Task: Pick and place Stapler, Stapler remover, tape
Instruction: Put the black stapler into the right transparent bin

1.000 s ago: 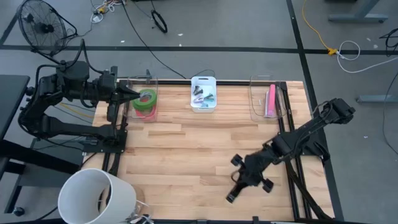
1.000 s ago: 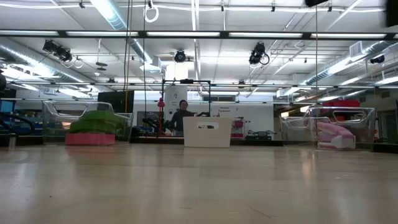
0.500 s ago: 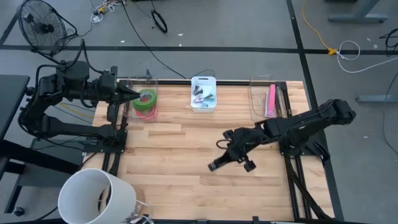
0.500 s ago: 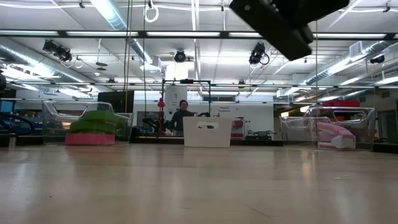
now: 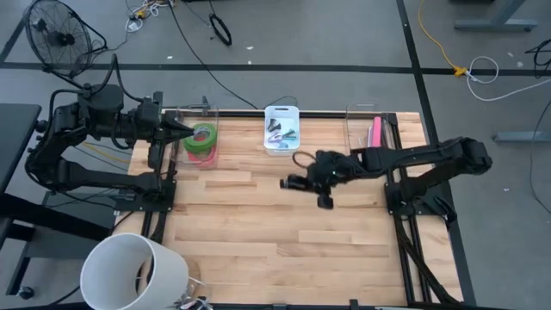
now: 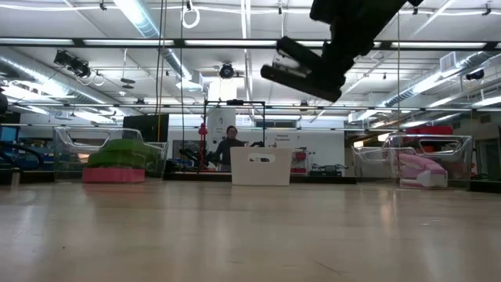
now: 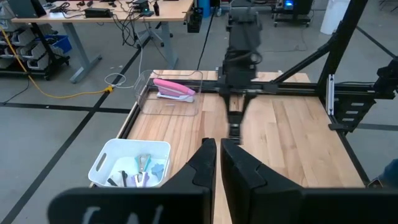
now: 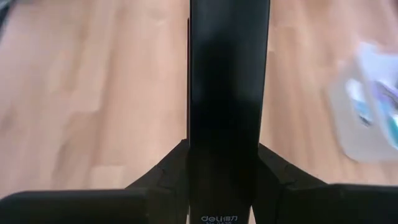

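Observation:
My right gripper (image 5: 320, 177) is shut on a long black stapler (image 5: 294, 182), well above the middle of the table; the low view shows the stapler (image 6: 301, 73) high in the air. My left gripper (image 5: 181, 129) is shut and empty at the far left, beside a clear bin (image 5: 200, 116) holding green and red-pink tape rings (image 5: 204, 139). A white bin (image 5: 282, 112) at the far middle holds small staple removers (image 5: 282, 133). A pink stapler (image 5: 374, 139) lies in a clear bin at the far right. My right gripper pinches the black stapler between its two fingers (image 8: 168, 177), one on each long side (image 8: 198, 163), near one end. The stapler sticks out forward along the fingers, toward the table's left. It is lifted clear of the table, its free end a little lower.
A white bucket (image 5: 133, 271) stands off the table's near left corner. Bare wood (image 5: 258, 232) fills the near half of the table. The low view shows a person (image 6: 227, 146) far behind the white bin.
My right gripper has swung from the table's near right toward the far edge and the left, carrying the black stapler clear of the table, and now hangs just short of the white bin. The stapler has turned from pointing near-left to pointing left.

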